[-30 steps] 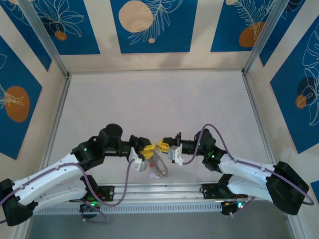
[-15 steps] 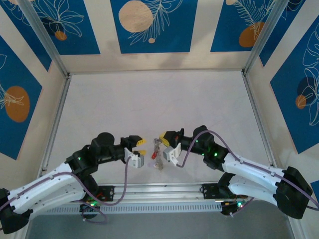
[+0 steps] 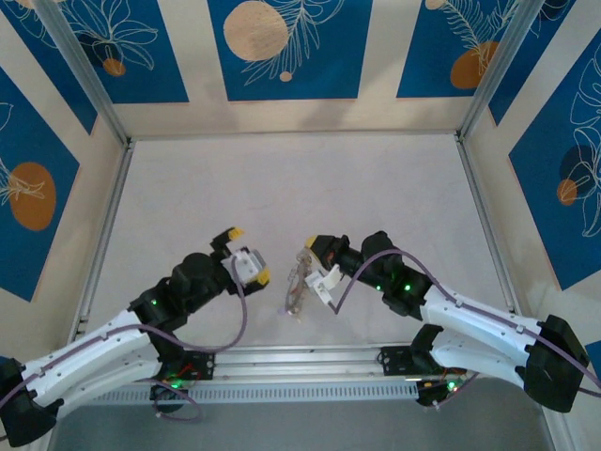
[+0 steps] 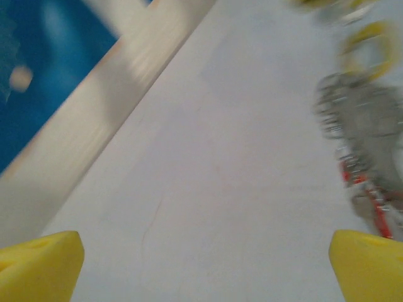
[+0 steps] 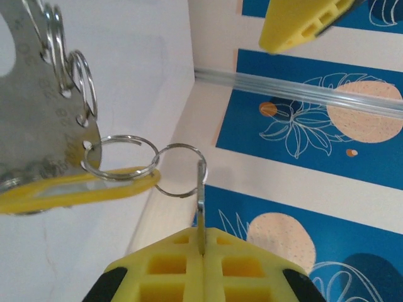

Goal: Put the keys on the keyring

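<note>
My right gripper (image 5: 201,236) is shut on a thin flat metal key (image 5: 201,189) seen edge-on. A small wire ring (image 5: 179,146) runs through the key and links to the keyring (image 5: 118,137). That hoop carries a flat metal plate (image 5: 38,119) and a yellow plastic key head (image 5: 75,189). From above, the bunch (image 3: 299,287) hangs below my right gripper (image 3: 310,256). My left gripper (image 3: 250,255) stands open to the left of the bunch, apart from it. Its yellow fingertips (image 4: 38,267) have nothing between them, and the blurred bunch (image 4: 365,126) lies off to the right.
The white table (image 3: 300,188) is bounded by metal rails and blue-patterned walls (image 3: 282,47). The near rail (image 3: 300,355) runs just below both grippers. One of the left gripper's yellow fingertips (image 5: 308,22) shows at the top of the right wrist view.
My left gripper has opened wide, let go of the bunch and swung back to the upper left. The bunch now hangs from my right gripper alone.
</note>
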Controlling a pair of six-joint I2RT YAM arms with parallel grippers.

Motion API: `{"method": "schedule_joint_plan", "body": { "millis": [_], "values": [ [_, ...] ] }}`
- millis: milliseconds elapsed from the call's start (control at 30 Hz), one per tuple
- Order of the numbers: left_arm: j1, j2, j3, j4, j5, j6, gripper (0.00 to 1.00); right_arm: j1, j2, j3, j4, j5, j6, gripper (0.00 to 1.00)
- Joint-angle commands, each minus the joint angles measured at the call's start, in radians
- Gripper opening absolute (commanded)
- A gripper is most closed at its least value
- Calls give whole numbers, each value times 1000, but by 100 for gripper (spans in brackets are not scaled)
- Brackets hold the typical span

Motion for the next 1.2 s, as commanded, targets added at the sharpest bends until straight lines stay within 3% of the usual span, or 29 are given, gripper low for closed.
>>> {"method": "schedule_joint_plan", "body": {
  "millis": [0,167,300,400,600,833,1067,1167],
  "values": [
    [79,7,39,-30,-155,-312,100,9,19,71,-25,106,-148,0],
    [229,50,58,-103,-173,-568,100,7,82,183,-158,153,-140,0],
    [363,107,125,-263,-252,-817,100,7,186,296,-265,159,-94,0],
    [485,166,191,-345,-160,-875,100,7,284,358,-265,167,-44,0],
    [642,265,265,-410,-37,-959,100,27,485,549,-260,219,127,0],
    [669,334,250,-370,13,-975,100,-6,570,572,-151,137,174,0],
    [668,390,225,-350,-9,-973,100,-122,519,412,-90,-42,215,0],
    [668,402,204,-312,-26,-968,100,-165,520,352,-55,-56,245,0]
  ]
}}
